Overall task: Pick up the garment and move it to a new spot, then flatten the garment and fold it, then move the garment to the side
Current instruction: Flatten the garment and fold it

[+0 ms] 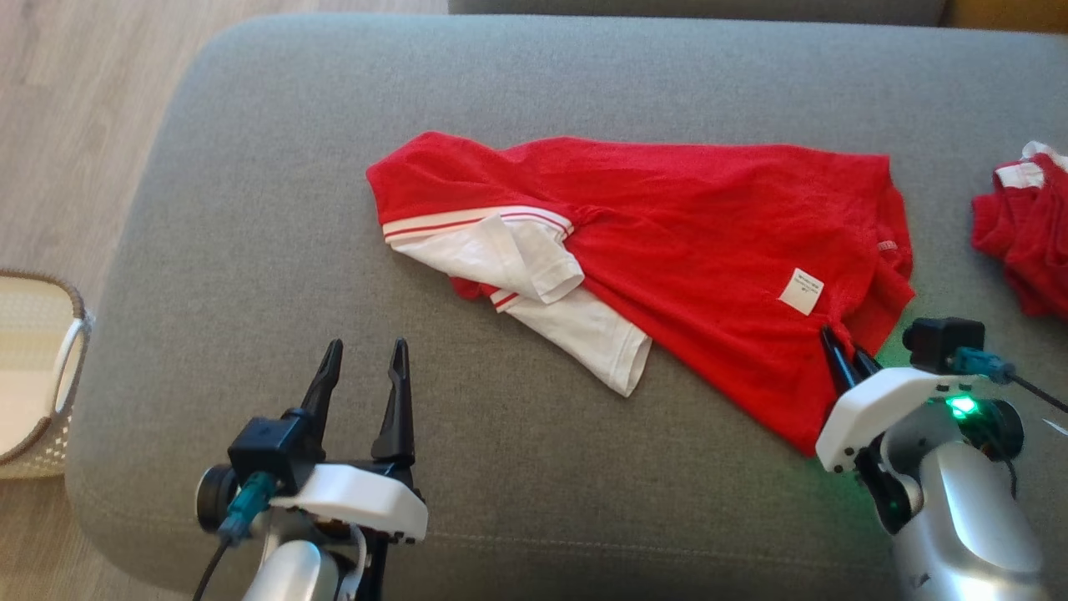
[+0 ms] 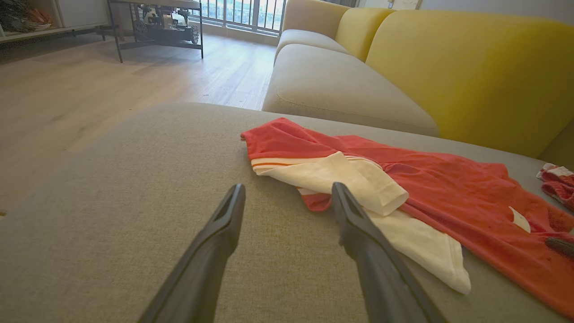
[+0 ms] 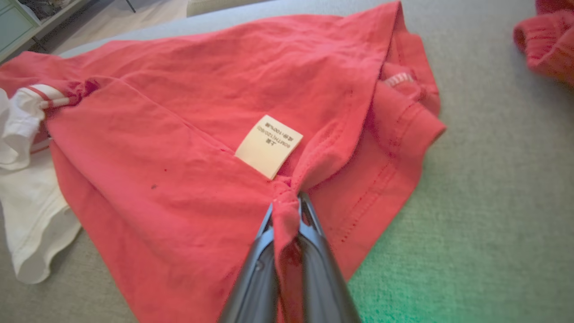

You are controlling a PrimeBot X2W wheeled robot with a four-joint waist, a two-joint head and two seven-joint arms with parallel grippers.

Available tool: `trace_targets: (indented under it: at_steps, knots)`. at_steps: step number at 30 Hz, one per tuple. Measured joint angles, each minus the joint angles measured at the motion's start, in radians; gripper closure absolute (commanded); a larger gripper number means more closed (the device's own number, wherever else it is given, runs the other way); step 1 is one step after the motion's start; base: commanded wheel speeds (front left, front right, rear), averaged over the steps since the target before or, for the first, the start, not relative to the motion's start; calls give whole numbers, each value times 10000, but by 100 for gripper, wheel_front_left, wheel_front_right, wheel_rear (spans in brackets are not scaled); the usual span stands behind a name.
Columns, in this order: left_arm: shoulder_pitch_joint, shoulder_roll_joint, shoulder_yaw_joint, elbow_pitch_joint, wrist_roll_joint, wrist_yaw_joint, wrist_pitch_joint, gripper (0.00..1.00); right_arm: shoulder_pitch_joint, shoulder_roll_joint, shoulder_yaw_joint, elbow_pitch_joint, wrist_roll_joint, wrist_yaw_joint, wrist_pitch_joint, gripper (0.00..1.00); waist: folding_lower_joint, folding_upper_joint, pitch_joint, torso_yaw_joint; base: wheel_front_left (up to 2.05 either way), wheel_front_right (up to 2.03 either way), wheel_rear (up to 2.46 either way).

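Observation:
A red garment (image 1: 667, 217) with white sleeves and a white care label (image 1: 801, 291) lies spread and rumpled across the grey cushion (image 1: 250, 250). My right gripper (image 1: 841, 344) is shut on a pinch of the garment's red fabric beside the label; the right wrist view shows the fold (image 3: 285, 211) squeezed between the fingers. My left gripper (image 1: 365, 355) hovers open over bare cushion, in front of the white sleeves (image 2: 358, 184), holding nothing. In the left wrist view the garment (image 2: 448, 179) lies just beyond the right fingertip (image 2: 341, 197).
A second red and white garment (image 1: 1026, 225) lies bunched at the cushion's right edge. A woven basket (image 1: 33, 367) stands on the wooden floor at the left. A yellow sofa back (image 2: 471, 67) rises behind the cushion.

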Motion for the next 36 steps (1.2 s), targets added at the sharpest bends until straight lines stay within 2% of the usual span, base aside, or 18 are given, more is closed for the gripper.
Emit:
trace_targets:
  at_steps: [8, 17, 23, 27, 30, 36]
  knots:
    - [153, -2, 215, 59, -13, 6, -2, 0, 69, -4, 589, -911, -537, 0, -245, 100, -1, 0, -768, -223, 0, 0, 0]
    - [865, 2, 393, 58, -13, -4, 0, 0, 837, -23, 1430, -2859, -593, 0, 410, 100, -2, 0, -1649, -679, 0, 0, 0]
    - [869, 2, 397, -21, -13, -17, -2, 0, 768, -518, 1843, -4080, -280, 0, 938, 100, -2, 0, -1700, -721, 0, 0, 0]
    - [847, 2, 341, -69, -13, -17, 0, 0, -283, -861, 1902, -4383, 247, 0, 1400, 100, -2, 0, -1432, -612, 0, 0, 0]
    - [716, 4, 180, -71, -15, -21, -2, 0, -1752, -1417, 2002, -4245, 299, 0, 1755, 100, -2, 0, -1098, -497, 0, 0, 0]
    - [-93, 0, -430, -75, -226, -8, -2, 0, -4786, -2401, 1898, -2167, 694, 0, 2337, 100, 1, 0, -190, -72, 0, 0, 0]
